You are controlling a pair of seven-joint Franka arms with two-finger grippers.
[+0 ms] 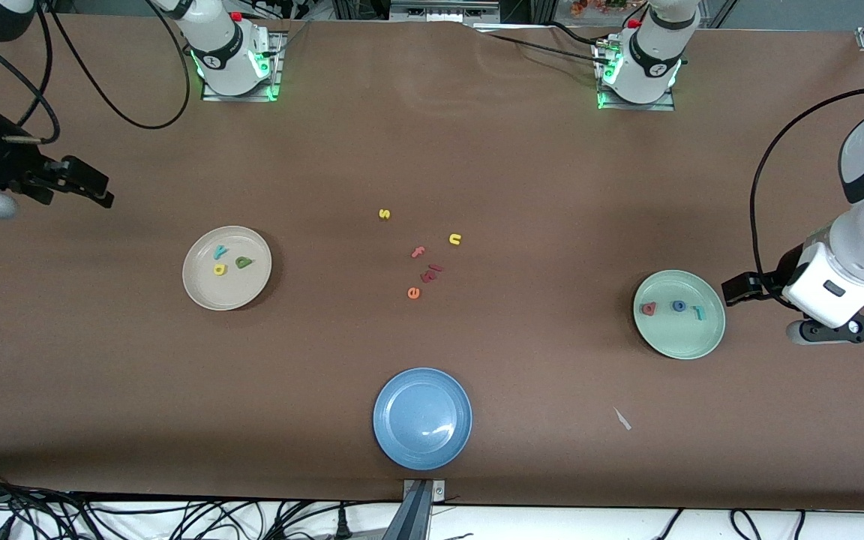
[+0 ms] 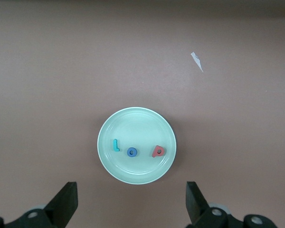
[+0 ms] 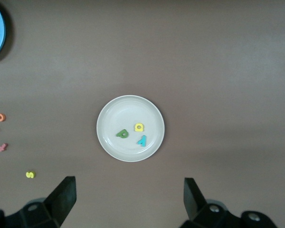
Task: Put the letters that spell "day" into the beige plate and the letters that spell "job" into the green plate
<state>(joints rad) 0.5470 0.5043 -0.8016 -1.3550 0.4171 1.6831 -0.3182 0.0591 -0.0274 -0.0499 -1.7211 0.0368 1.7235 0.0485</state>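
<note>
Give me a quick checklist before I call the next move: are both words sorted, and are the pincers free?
1. Beige plate holds green d, yellow a and teal y: ok.
2. Green plate holds pinkish-red b, blue o and teal j: ok.
3. Left pincer open, nothing in it, above the table beside the green plate: ok.
4. Right pincer open, nothing in it, waiting at the right arm's end of the table: ok.
5. Spare letters, among them yellow s and yellow u, lie on the table between the plates, in neither: ok.
6. Blue plate holds no letter: ok.
</note>
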